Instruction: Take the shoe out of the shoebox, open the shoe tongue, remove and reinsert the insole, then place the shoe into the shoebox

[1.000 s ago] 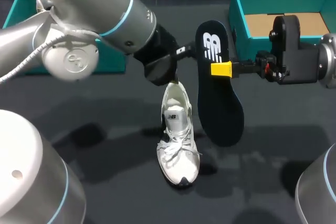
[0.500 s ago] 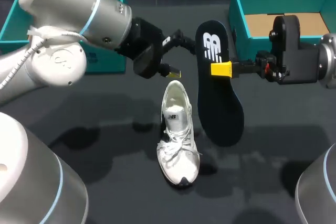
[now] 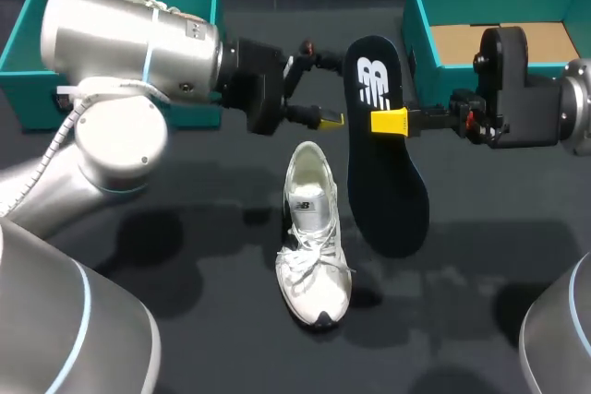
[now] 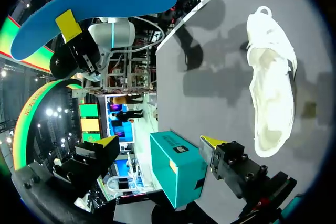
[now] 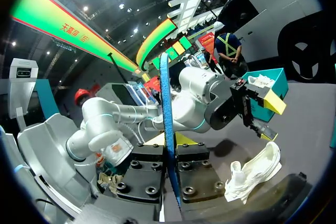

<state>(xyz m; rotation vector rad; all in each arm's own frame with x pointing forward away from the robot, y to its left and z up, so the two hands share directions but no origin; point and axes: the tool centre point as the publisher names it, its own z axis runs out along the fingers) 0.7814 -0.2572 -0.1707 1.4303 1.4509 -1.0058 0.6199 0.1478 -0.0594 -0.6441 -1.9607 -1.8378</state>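
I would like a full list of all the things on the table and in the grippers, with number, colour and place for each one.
sneaker: one, white, on the table near the middle, toe toward the camera.
insole: one, dark blue with a white logo, held in the air beside the sneaker.
shoebox: one, teal with a brown floor, far right corner, nothing seen in it.
second box: one, teal, far left, with something white with laces inside.
table: one, dark grey.
left gripper: one, yellow tips, open, above the sneaker's heel end, beside the insole.
right gripper: one, yellow tips, shut on the insole.
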